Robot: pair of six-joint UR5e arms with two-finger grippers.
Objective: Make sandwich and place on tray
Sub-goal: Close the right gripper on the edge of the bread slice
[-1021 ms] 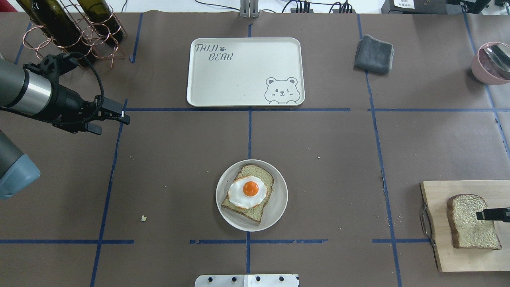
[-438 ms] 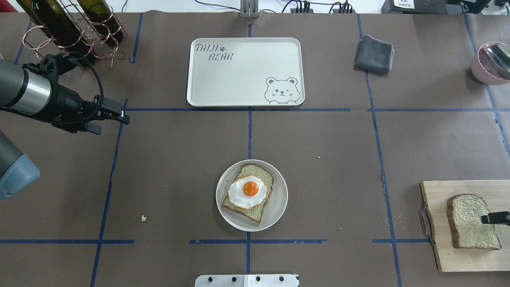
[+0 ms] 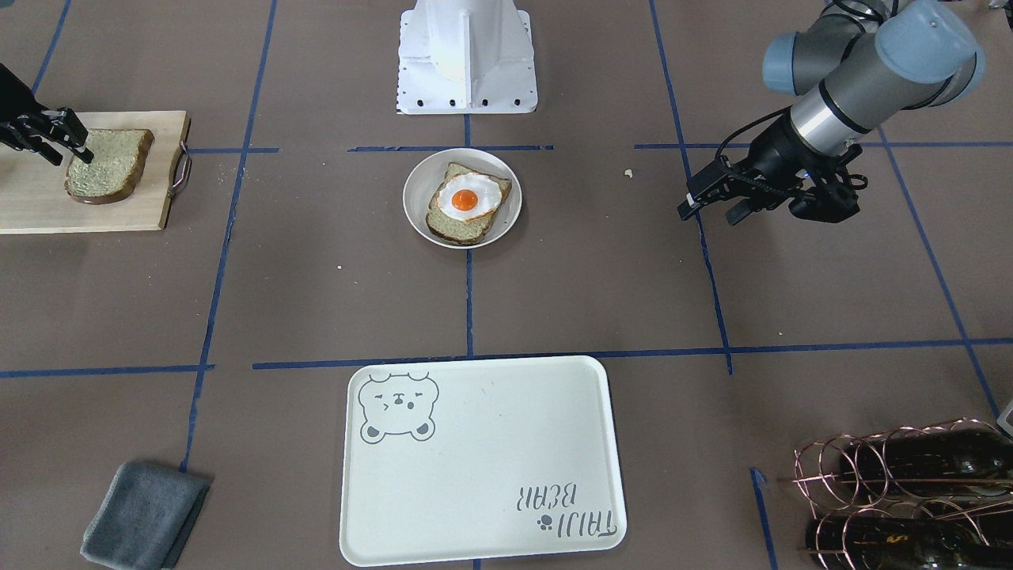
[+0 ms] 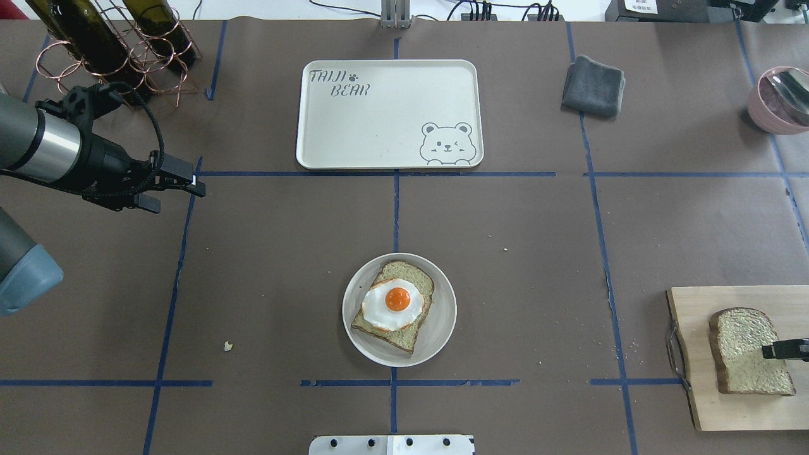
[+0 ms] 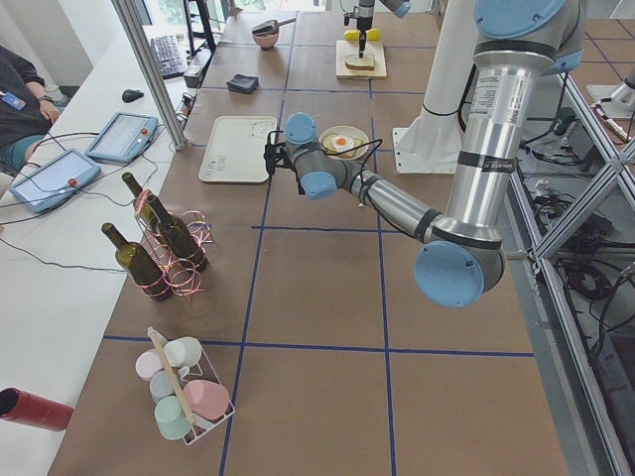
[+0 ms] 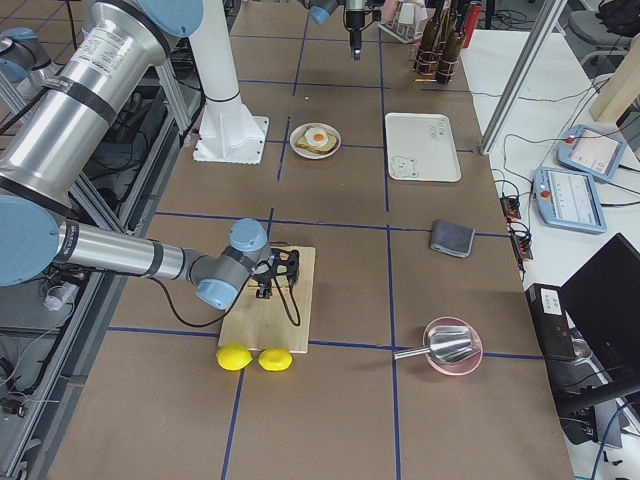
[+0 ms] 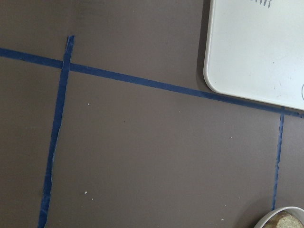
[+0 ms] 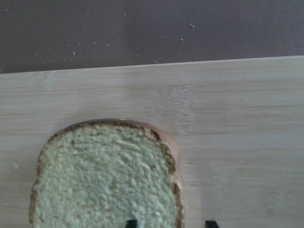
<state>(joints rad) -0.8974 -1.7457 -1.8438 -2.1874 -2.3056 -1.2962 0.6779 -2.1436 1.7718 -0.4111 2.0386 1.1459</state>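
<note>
Right gripper (image 8: 170, 223), jaws apart, straddles right edge of bread slice (image 8: 104, 175) on wooden cutting board (image 8: 237, 118). Best: lower squarely, pinch crust gently, lift level. Left gripper (image 3: 708, 212) parted, empty, left side.

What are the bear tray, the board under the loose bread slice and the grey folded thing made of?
The tray: probably plastic or melamine; smooth matte cream surface, moulded rounded rim, printed grey drawing.
The board: light wood, perhaps bamboo; the right wrist view shows fine straight grain. Its handle looks like metal wire.
The cloth: soft fabric, maybe microfibre; plump folded edges, no shine.
</note>
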